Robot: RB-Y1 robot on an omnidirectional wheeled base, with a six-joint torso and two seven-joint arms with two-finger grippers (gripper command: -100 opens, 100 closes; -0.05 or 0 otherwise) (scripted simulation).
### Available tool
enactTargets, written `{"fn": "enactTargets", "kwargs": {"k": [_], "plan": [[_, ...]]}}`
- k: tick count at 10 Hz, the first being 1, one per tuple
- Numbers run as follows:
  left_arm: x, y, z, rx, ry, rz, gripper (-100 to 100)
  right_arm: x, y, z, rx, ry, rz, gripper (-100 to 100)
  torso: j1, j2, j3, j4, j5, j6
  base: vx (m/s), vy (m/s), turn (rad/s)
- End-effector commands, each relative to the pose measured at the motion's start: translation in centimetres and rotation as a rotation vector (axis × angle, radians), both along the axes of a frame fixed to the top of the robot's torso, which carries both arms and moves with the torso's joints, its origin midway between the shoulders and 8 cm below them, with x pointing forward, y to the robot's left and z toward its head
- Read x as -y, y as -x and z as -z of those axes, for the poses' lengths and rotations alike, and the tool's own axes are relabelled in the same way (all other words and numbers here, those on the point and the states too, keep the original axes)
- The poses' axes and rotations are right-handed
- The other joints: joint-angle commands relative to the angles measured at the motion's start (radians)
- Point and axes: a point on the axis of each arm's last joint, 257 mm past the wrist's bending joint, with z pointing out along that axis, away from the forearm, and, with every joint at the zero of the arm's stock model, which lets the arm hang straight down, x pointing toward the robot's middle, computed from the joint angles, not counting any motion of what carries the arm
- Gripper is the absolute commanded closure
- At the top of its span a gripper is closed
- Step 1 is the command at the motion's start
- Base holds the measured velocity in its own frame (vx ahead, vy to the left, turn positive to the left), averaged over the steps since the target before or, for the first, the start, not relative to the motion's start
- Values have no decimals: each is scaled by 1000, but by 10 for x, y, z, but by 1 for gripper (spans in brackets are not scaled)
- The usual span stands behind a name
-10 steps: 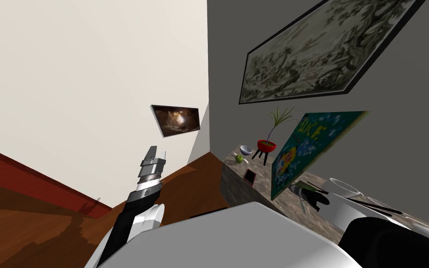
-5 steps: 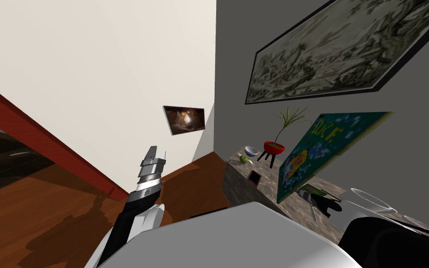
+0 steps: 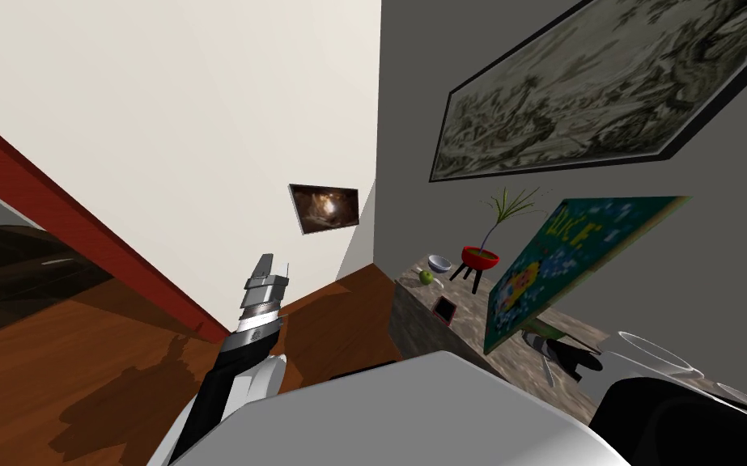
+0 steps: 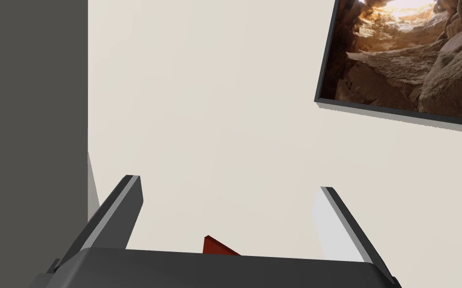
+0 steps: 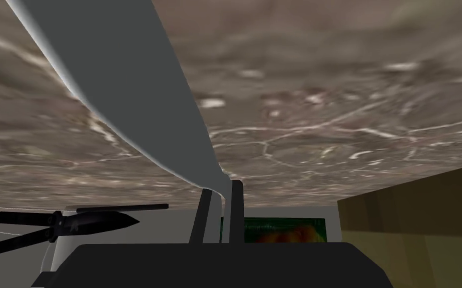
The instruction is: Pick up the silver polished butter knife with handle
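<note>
— Marbled grey-brown worktop (image 3: 464, 314) runs along the grey wall (image 3: 412, 121) on my right side, wood floor (image 3: 80, 356) to its left. What sits on it?
— Far end: green apple (image 3: 425, 277), a small pale bowl (image 3: 439, 262) just beside it, then a red pot (image 3: 478, 257) on dark legs holding a thin green plant (image 3: 509, 202). Nearer: a red phone (image 3: 444, 307) lying flat, and a green picture board (image 3: 574, 259) propped aslant. Past the board, a clear glass bowl (image 3: 671, 360). Large framed picture (image 3: 606, 89) hangs on the grey wall above the worktop.
— And the right hand?
— Seen from its wrist, the right pincer (image 5: 222, 187) is clenched: both fingers (image 5: 236, 210) nearly together, pressing the narrow neck of the butter knife (image 5: 139, 90). Knife is drawn plain grey. From the grip it broadens into a wide, curved flat part that sweeps away from the pincer, with the worktop's marbling behind it.
— Lifted or lying?
— Cannot tell whether it touches the worktop.
— Anything else near that hand?
— A black scissor-like tool (image 5: 74, 225) off to one side of the pincer's body, the green board's face beyond the fingers, a yellow-brown plane (image 5: 415, 225) on the other side.
— Left arm?
— Raised over the floor, well apart from the worktop. At its tip the left pincer (image 3: 273, 264) is released, fingers spread wide.
</note>
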Motion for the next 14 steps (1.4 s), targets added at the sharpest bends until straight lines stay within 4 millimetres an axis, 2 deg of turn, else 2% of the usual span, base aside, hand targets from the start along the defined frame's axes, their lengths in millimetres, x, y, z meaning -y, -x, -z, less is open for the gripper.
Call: {"fn": "enactTargets", "kwargs": {"k": [1,2,3,4,12,13,14], "plan": [[0,0,0,0,0,0,0,0,0,0,0,0,0,100,0,0,0,0,0,0,0,0,0],[0,0,0,0,0,0,0,0,0,0,0,0,-2,100,0,0,0,0,0,0,0,0,0],[0,0,0,0,0,0,0,0,-1,0,0,1,-3,0,-1,0,0,0,0,1,0,0,0],[0,0,0,0,0,0,0,-10,-13,-1,5,-3,-33,100,-1,0,0,0,0,1,28,-19,-153],[0,0,0,0,0,0,0,-63,-67,-14,5,-2,-170,100,-1,-3,-2,-1,0,3,45,-19,-188],[0,0,0,0,0,0,0,-59,-63,-15,6,-3,-161,100,-1,-3,-2,-1,0,3,20,-5,-26],[0,0,0,0,0,0,0,-60,-63,-15,5,-3,-162,0,-1,-2,-2,-1,0,2,0,0,0]]}}
